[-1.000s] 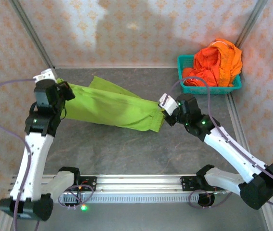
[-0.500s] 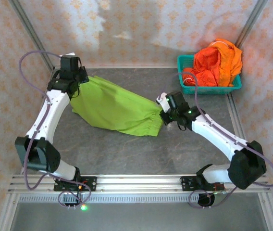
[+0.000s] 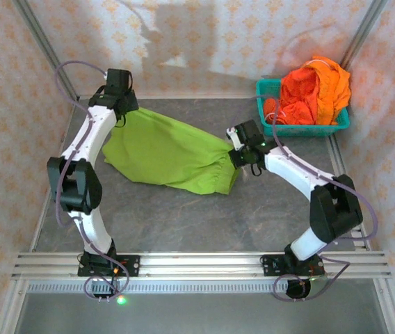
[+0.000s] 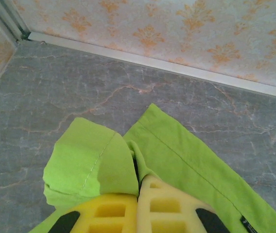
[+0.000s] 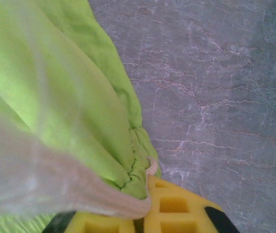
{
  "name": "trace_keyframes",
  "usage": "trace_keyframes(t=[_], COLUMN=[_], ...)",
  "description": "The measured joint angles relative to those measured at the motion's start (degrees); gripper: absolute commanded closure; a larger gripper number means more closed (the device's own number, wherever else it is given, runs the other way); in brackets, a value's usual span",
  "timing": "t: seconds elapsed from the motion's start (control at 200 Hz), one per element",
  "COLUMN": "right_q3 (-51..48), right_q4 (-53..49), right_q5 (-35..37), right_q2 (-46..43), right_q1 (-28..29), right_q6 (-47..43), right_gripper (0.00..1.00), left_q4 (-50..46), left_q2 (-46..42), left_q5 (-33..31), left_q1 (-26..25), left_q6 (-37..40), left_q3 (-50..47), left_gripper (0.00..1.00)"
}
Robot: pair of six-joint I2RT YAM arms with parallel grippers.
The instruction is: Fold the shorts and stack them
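One teal basket (image 3: 309,130), orange shorts (image 3: 313,87) heaped inside

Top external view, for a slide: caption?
Left hand and right hand hold the lime shorts by opposite ends over the table.

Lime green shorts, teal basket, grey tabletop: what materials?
Lime green shorts: thin matte woven cloth; it creases and drapes, with a stitched hem and gathered waist.
Teal basket: likely moulded plastic, slight sheen, rigid rim and slotted wall.
Grey tabletop: smooth, marble-veined pattern; perhaps laminate or printed sheet, can't tell which.
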Motion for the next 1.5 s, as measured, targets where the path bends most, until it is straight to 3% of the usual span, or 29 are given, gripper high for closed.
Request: trace_keyframes(t=[0.075, 0.14, 0.22, 0.36, 0.49, 0.596, 0.721, 0.851, 1.011, 1.196, 1.371, 1.501], right_q3=[2.01, 3.34, 4.28, 3.34, 1.81, 0.92, -3.04, -7.50, -12.26, -15.61, -17.68, -17.92], right_q4=[-1.44, -3.19, -5.16, -5.66, -2.93, 1.49, 8.28, 11.98, 15.02, 15.08, 11.82, 6.60], right_q5=[1.49, 2.71, 3.34, 0.90, -6.95, -12.15, -16.94, -19.15, -19.61, -18.18, -16.92, -13.94], right_q2=[2.62, 4.13, 4.37, -1.64, -11.43, -14.14, -10.80, -4.98, -0.98, -0.59, -2.62, -5.40], right_q1=[-0.59, -1.70, -3.80, -6.36, -5.03, 0.37, 8.33, 11.50, 11.58, 10.69, 4.48, -0.72], right_q6=[1.60, 3.28, 5.16, 11.47, 20.79, 27.78, 35.41, 41.27, 45.53, 45.83, 42.64, 38.64], right_gripper=[0.72, 0.60, 0.43, 0.34, 0.23, 0.18, 0.16, 0.18, 0.19, 0.18, 0.18, 0.15], left_q4=[-0.48, -1.16, -2.40, -1.70, 2.12, 6.21, 11.30, 15.13, 19.08, 23.71, 26.14, 25.53], left_q2=[3.54, 6.47, 8.00, 0.79, -16.00, -25.07, -25.66, -20.00, -14.36, -13.75, -14.71, -20.31], left_q5=[-0.87, -1.22, -1.22, -0.79, 0.81, 1.97, 3.48, 7.13, 9.99, 10.71, 9.44, 7.67], left_q1=[0.09, 0.22, 0.46, 0.46, 0.44, 0.44, 0.48, 0.59, 0.59, 0.96, 1.88, 2.69], left_q6=[-0.20, -0.39, -1.27, -2.56, -5.07, -8.04, -11.26, -14.56, -17.70, -19.54, -21.88, -24.20], left_q3=[3.34, 7.15, 10.43, 5.16, -10.32, -19.85, -28.41, -34.75, -38.45, -44.00, -52.98, -59.69], left_gripper=[0.52, 0.45, 0.30, 0.00, 0.00, 0.00, 0.00, 0.00, 0.00, 0.00, 0.00, 0.00])
